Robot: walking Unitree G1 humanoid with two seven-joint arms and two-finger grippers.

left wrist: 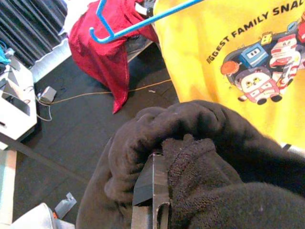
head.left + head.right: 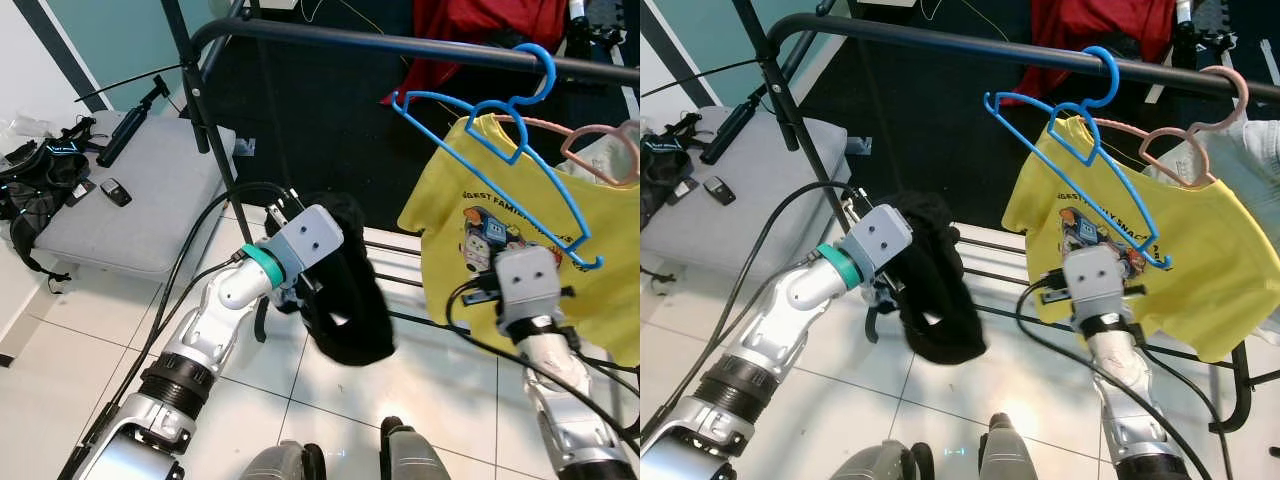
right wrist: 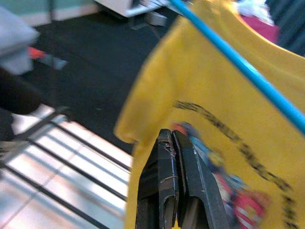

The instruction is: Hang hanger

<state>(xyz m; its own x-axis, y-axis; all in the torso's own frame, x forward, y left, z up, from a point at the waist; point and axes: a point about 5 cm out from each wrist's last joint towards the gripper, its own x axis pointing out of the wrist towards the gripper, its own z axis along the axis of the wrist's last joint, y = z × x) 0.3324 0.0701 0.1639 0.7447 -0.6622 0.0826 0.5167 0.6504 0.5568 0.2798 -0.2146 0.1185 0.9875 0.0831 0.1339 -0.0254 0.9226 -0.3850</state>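
White floor tiles (image 2: 80, 350) and a dark mat spread beneath a black clothes rail (image 2: 400, 45) that crosses above both arms. A grey cushion (image 2: 150, 190) lies on the floor out beyond the left arm, with a strapped black harness (image 2: 35, 180) and small devices on it. From the rail hangs a yellow T-shirt (image 2: 530, 260) with a cartoon print, directly ahead of the right gripper (image 3: 177, 143). That gripper's fingers are pressed together with nothing between them, and their tips sit just in front of the shirt's printed chest. A black garment (image 2: 350, 300) droops from the left gripper (image 1: 153, 174), which is clamped on a fold of it; the cloth bunches around the fingers and hides their tips. A red cloth (image 1: 102, 52) hangs further back, past the left gripper. The blue hanger (image 2: 500, 130) hooks over the rail above and slightly left of the right gripper, tilted, its lower arm slanting down across the shirt. A pink hanger (image 2: 600, 145) carries the shirt's shoulder beside it.
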